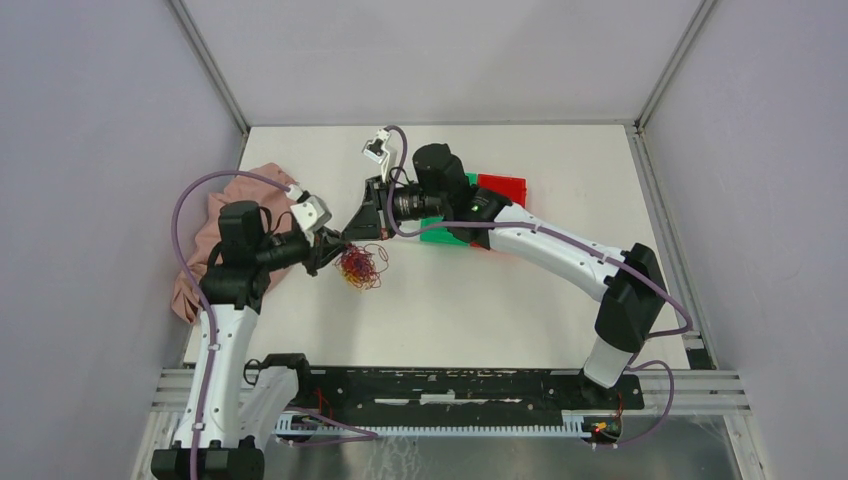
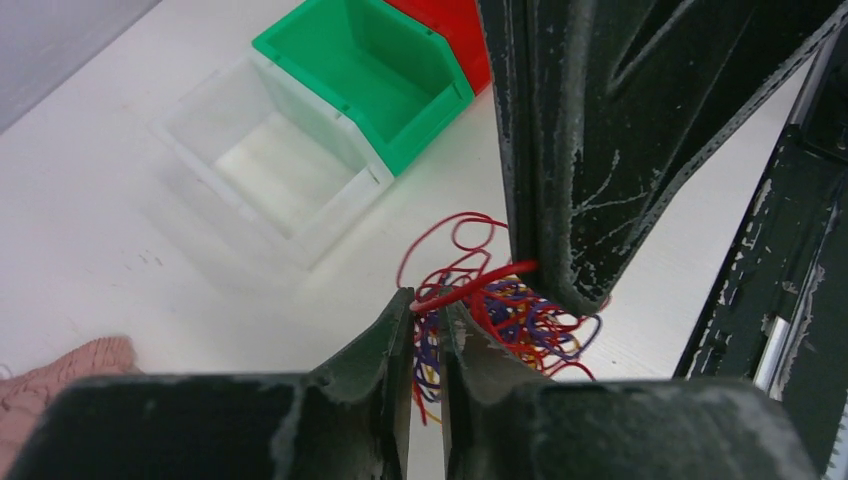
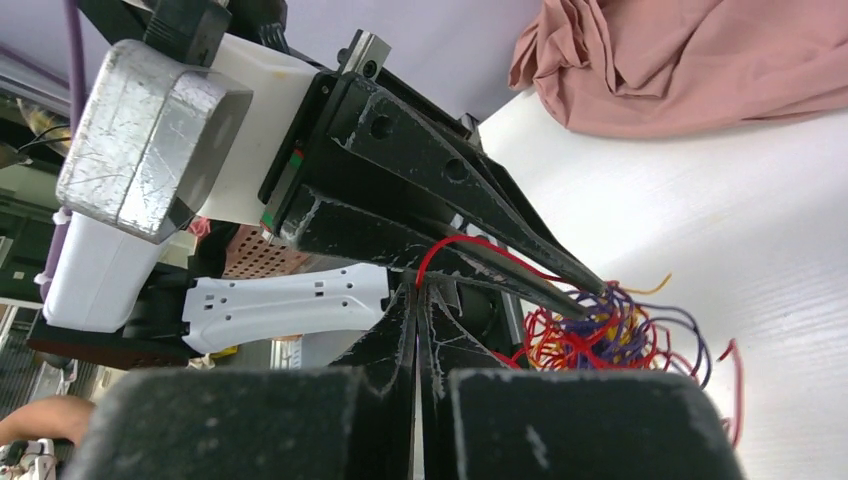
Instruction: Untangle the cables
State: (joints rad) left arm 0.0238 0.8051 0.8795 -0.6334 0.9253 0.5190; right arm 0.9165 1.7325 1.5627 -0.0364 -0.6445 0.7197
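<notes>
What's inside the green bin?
Nothing seen: the green bin looks bare in the left wrist view. Its far end is out of frame; overhead the right arm mostly hides it.

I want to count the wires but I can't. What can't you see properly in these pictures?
Top view: cables too small to count; green bin mostly under the right arm; the left arm covers the middle of the pink cloth.
Wrist views: the left gripper and right gripper hide part of the clump.
Right wrist view: pink cloth cut off by the top edge.
</notes>
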